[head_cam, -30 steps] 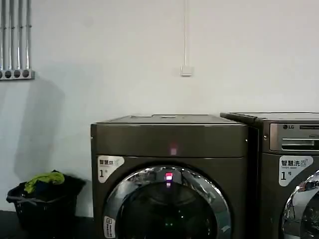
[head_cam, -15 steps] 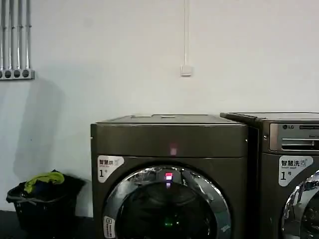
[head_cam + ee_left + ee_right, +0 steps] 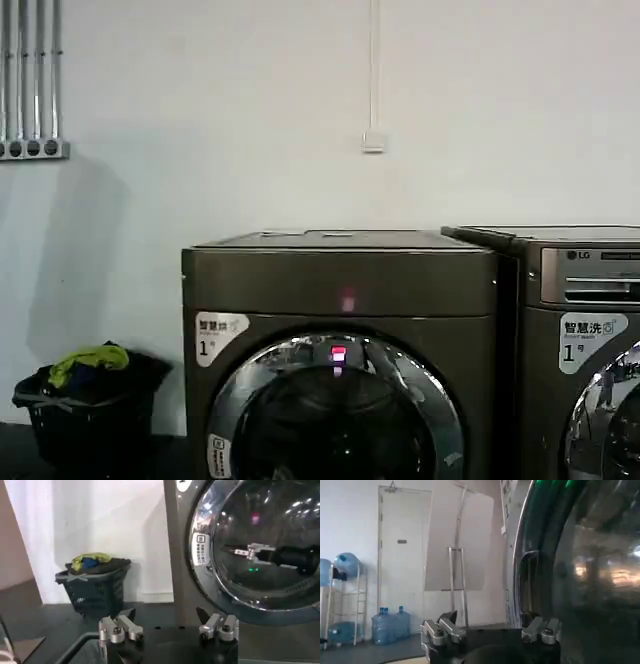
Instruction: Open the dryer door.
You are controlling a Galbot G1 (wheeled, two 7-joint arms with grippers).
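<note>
White wall fills the upper half of my head view, with the dryer standing lower centre and its pink light glowing on the plain upper panel. I see the dryer door at the bottom centre, shut flush, chrome rim around dark glass. A second machine stands touching it at the right edge, and a laundry basket sits on the floor at lower left. My left gripper hangs low before the door's left side, jaws spread wide and holding nothing. My right gripper sits close by the door rim, jaws likewise wide apart and empty.
</note>
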